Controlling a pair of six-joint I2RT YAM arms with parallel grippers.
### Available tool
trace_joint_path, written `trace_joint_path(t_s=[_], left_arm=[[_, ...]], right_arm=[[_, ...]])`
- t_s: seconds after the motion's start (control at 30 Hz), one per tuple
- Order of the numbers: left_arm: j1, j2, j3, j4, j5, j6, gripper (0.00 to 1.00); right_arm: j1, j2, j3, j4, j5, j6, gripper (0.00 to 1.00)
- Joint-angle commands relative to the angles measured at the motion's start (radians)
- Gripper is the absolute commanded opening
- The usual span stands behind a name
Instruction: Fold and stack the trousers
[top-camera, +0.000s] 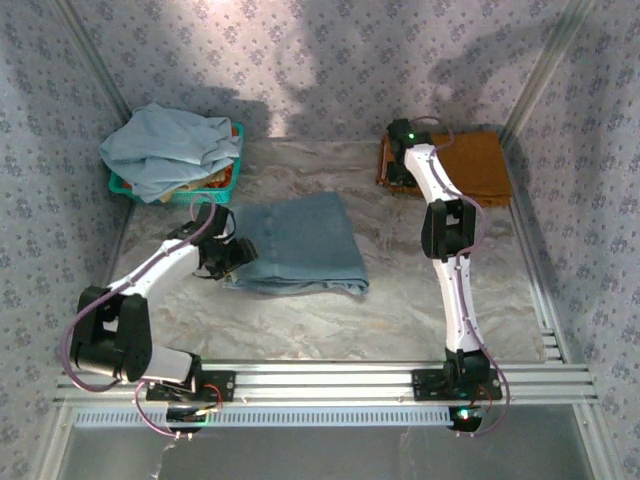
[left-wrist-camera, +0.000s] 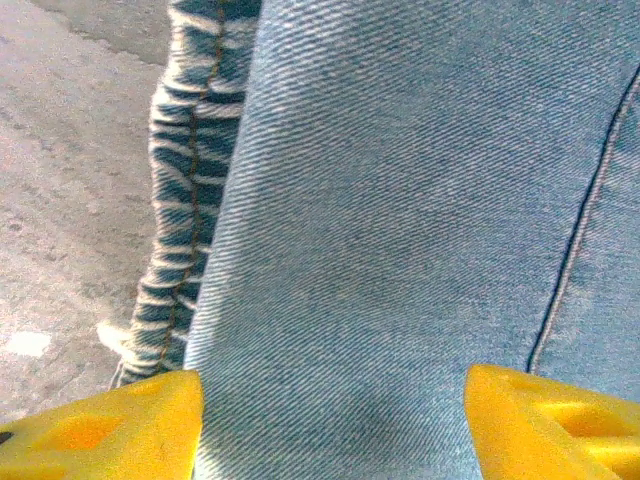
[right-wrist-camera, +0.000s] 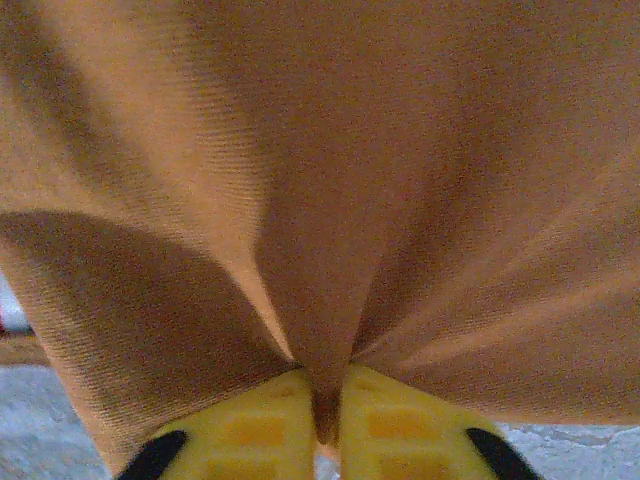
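Observation:
The trousers (top-camera: 300, 245) lie folded into a blue denim rectangle in the middle of the table. My left gripper (top-camera: 232, 255) is at their left edge. In the left wrist view its yellow fingertips (left-wrist-camera: 100, 430) stand wide apart over the denim (left-wrist-camera: 400, 200), open, with a frayed seam (left-wrist-camera: 185, 200) to the left. At the back right, my right gripper (top-camera: 393, 170) is at the left edge of a rust-orange cloth (top-camera: 480, 165). In the right wrist view that gripper (right-wrist-camera: 325, 420) is shut on a pinched fold of the orange cloth (right-wrist-camera: 330, 200).
A teal basket (top-camera: 238, 150) at the back left holds a paler grey-blue cloth heap (top-camera: 170, 150). Patterned walls close in the table on three sides. Aluminium rails (top-camera: 330, 380) run along the near edge by the arm bases.

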Motion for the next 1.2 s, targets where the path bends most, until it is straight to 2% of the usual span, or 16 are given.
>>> trace_joint_path(t_s=[0.0, 0.17, 0.33, 0.47, 0.57, 0.63, 0.67, 0.73, 0.8, 0.9, 1.07, 1.17], left_arm=[[0.019, -0.046, 0.068, -0.081, -0.008, 0.019, 0.71], [0.047, -0.074, 0.082, -0.099, -0.005, 0.032, 0.71], [0.061, -0.085, 0.066, -0.088, 0.012, 0.031, 0.71], [0.061, -0.087, 0.057, -0.085, 0.022, 0.037, 0.72], [0.063, -0.082, 0.059, -0.111, -0.013, 0.052, 0.78], [0.063, -0.071, 0.071, -0.129, -0.045, 0.063, 0.85], [0.064, -0.062, 0.077, -0.146, -0.058, 0.073, 0.88], [0.066, -0.035, 0.095, -0.156, -0.085, 0.089, 0.91], [0.07, 0.004, 0.112, -0.147, -0.091, 0.109, 0.94], [0.088, 0.088, 0.137, -0.102, -0.051, 0.131, 0.94], [0.164, 0.201, 0.109, 0.064, 0.177, 0.135, 0.93], [0.175, 0.238, 0.107, 0.079, 0.158, 0.154, 0.93]], right_arm=[[0.006, -0.051, -0.132, -0.022, -0.108, -0.001, 0.0], [0.024, -0.163, -0.389, 0.044, -0.148, 0.025, 0.0], [0.046, -0.378, -0.743, 0.182, -0.217, 0.085, 0.0], [0.098, -0.508, -0.906, 0.204, -0.209, 0.117, 0.0], [0.125, -0.576, -0.91, 0.183, -0.223, 0.12, 0.15], [0.131, -0.613, -0.88, 0.16, -0.23, 0.116, 0.37], [0.134, -0.634, -0.862, 0.141, -0.216, 0.116, 0.44], [0.14, -0.677, -0.833, 0.115, -0.203, 0.113, 0.51], [0.148, -0.719, -0.822, 0.108, -0.222, 0.11, 0.56], [0.173, -0.756, -0.832, 0.132, -0.319, 0.105, 0.61], [0.239, -0.719, -0.869, 0.202, -0.507, 0.098, 0.63], [0.279, -0.672, -0.88, 0.237, -0.566, 0.109, 0.63]])
